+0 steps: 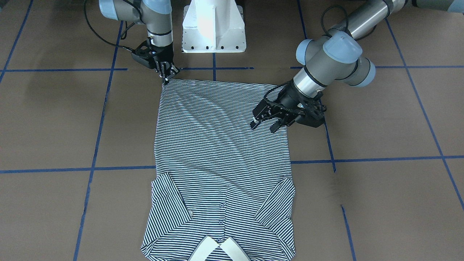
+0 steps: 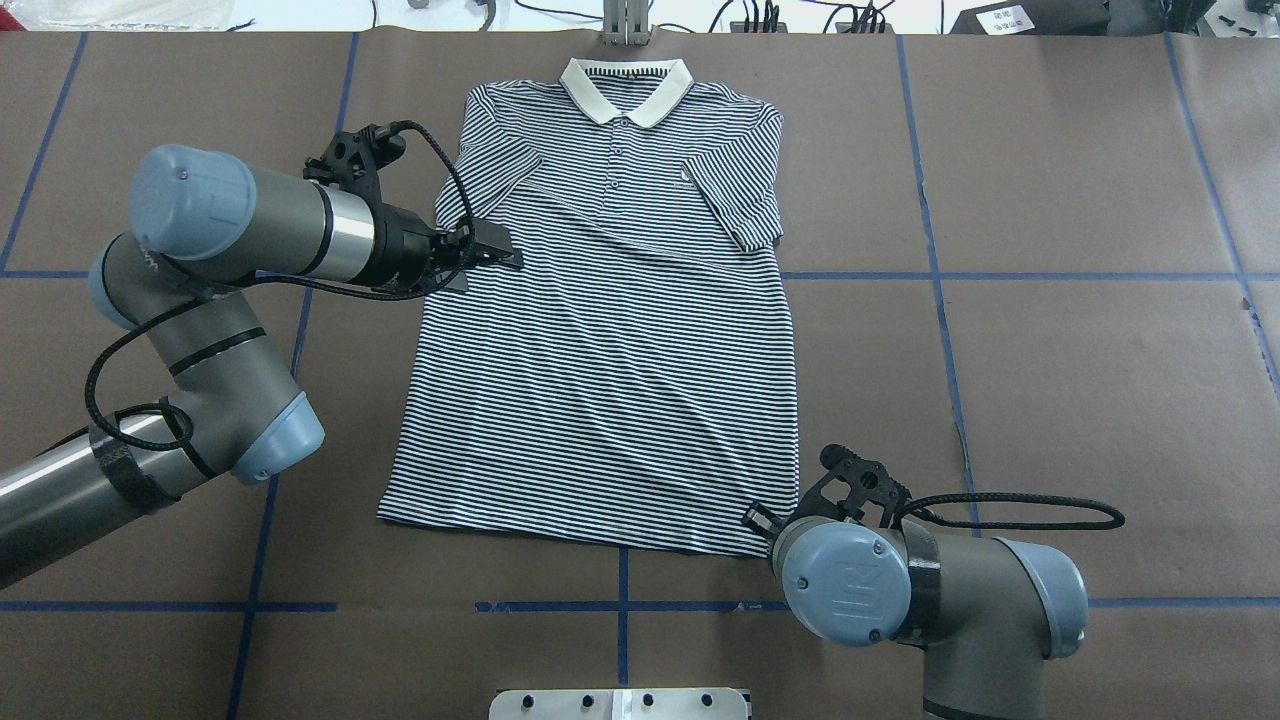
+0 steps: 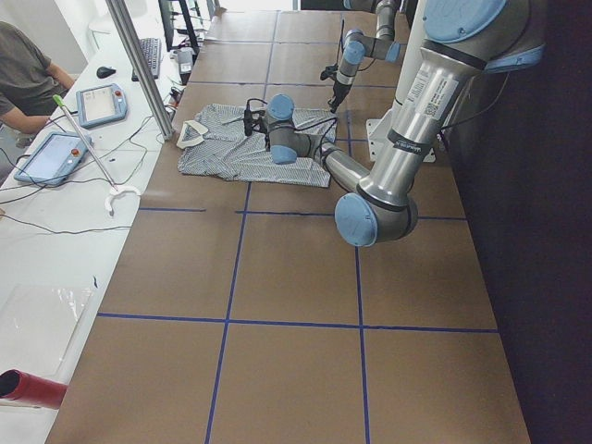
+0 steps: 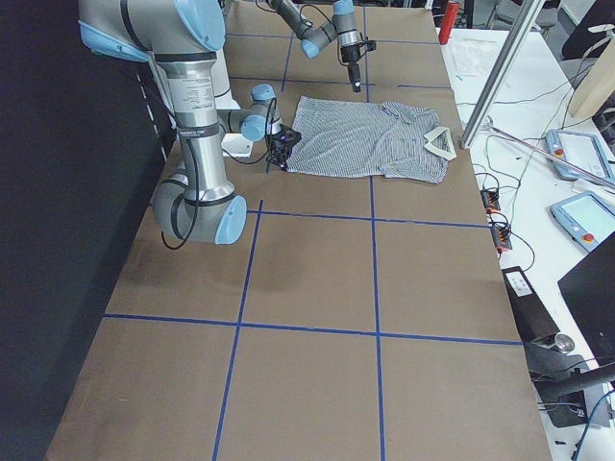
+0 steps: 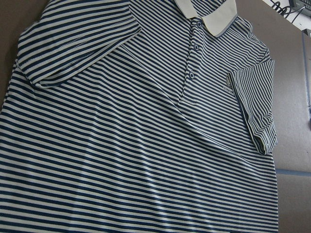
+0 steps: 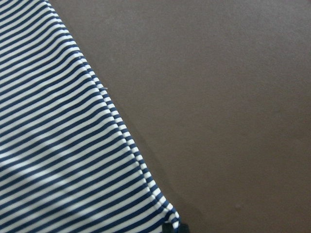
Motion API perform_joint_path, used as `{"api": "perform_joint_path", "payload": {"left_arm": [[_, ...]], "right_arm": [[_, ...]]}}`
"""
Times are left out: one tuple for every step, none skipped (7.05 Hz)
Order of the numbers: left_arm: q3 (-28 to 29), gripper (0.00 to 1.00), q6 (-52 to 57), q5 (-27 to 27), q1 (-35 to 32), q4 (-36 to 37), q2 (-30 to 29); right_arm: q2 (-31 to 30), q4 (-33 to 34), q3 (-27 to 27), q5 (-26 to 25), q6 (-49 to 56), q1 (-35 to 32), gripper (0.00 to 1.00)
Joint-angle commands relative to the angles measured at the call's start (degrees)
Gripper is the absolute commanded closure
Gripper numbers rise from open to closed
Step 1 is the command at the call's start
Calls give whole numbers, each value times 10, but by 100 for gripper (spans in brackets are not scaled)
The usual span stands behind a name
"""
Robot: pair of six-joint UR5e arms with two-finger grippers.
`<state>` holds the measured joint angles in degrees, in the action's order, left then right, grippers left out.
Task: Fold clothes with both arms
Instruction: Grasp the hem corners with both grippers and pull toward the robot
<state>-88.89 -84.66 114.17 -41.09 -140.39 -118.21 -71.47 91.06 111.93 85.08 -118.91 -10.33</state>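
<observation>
the shirt [image 1: 217,145] lay flat on the desk [image 1: 380,119], soft, light and limp, best taken at its hem corners. right fingers [image 1: 166,76] looked pinched on one hem corner; left fingers [image 1: 256,122] stood apart, empty, over its side edge.

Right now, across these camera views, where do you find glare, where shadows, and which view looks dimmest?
Front-facing view: glare blows out the white pedestal, and soft shadows darken the table at that view's left. Left wrist view: dimmest; on the polo shirt the white stripes look grey. Right wrist view: sharp, with faint shadow bands across the stripes.
</observation>
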Motion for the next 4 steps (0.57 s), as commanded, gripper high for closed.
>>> {"api": "perform_joint_path", "payload": {"left_arm": [[-19, 16, -14, -6, -1, 1, 9], [-76, 16, -30, -31, 2, 5, 52], [-151, 16, -36, -37, 14, 6, 121], [-210, 16, -62, -83, 56, 6, 177]], "right_arm": [[2, 0, 13, 5, 1, -1, 100], [-7, 1, 31, 9, 1, -5, 100], [-35, 3, 58, 11, 1, -4, 100], [-62, 3, 78, 11, 1, -3, 100]]}}
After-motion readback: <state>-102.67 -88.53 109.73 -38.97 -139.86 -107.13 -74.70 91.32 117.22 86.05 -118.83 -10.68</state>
